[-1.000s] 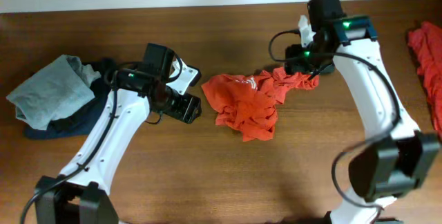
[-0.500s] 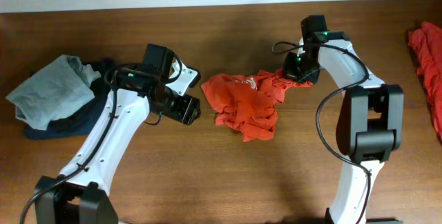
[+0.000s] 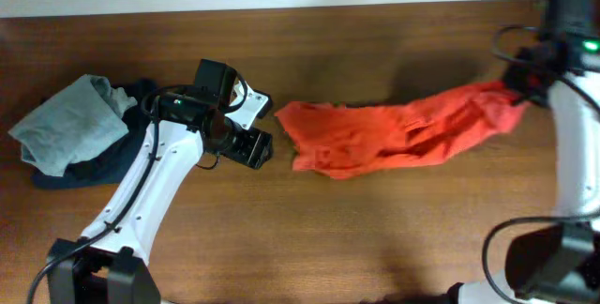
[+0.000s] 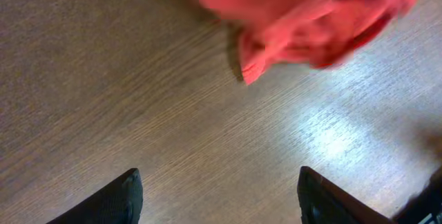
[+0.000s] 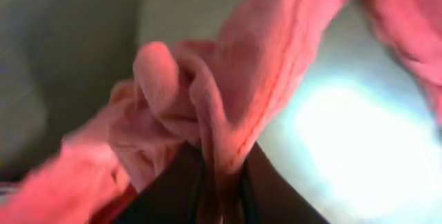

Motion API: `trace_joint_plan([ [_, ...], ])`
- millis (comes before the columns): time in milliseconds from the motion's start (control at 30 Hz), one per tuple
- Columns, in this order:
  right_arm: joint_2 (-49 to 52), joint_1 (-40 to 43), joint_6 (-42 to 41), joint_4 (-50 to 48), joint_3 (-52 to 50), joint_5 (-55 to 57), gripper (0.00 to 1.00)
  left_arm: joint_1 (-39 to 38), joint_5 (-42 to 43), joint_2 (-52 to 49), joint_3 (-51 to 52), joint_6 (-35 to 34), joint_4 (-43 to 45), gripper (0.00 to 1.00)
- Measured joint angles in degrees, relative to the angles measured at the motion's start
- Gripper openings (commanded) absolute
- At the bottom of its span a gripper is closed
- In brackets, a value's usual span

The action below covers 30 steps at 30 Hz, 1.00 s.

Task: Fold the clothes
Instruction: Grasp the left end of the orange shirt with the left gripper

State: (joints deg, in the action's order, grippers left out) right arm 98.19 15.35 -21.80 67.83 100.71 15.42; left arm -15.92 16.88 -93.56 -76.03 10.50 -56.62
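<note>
The orange-red shirt (image 3: 394,135) lies as a long, rumpled band across the bench (image 3: 328,248). It runs from the bench's middle out toward the far right corner. Its long axis goes left to right, and the right end climbs a little toward the far edge.

The right claw (image 3: 521,86) is clenched on that right end. In the right wrist view, a thick bunch of shirt (image 5: 207,99) is pinched between the dark fingers (image 5: 181,195), with folds spilling up and away from them. That end looks lifted off the wood, while the rest sags down to rest on it.

The left claw (image 3: 253,147) is released and holds nothing. Its wrist view shows the two fingers wide apart over bare wood, and the shirt's hem (image 4: 290,30) lies ahead of them, near but not touching.

The free left end of the shirt is just beside the left claw, on its right, so the left arm is plainly the nearer one for that end. The coming move probably turns on this: the left claw would reach along the shirt's axis, take the loose end, and so allow the shirt to be spread flat for folding.

A grey-blue garment (image 3: 66,130) and a navy garment (image 3: 89,171) sit heaped together near the left edge, well apart from the shirt and not yet folded.
</note>
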Motion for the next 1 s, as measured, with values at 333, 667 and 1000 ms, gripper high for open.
trace_joint_plan([
  [333, 4.2, 3.8, -0.6, 2.2, -0.5, 0.4, 0.57, 0.0, 0.3, 0.0, 0.0, 0.0, 0.3, 0.83],
  [667, 4.1, 3.8, 2.4, 2.5, -0.5, -15.5, 0.65, -7.2, 4.3, -0.8, 0.0, 4.2, 6.1, 0.84],
  [1000, 4.1, 3.0, 9.0, 4.8, -0.5, -26.6, 0.68, -17.8, -2.6, -6.5, 0.0, 6.4, 18.8, 0.71],
])
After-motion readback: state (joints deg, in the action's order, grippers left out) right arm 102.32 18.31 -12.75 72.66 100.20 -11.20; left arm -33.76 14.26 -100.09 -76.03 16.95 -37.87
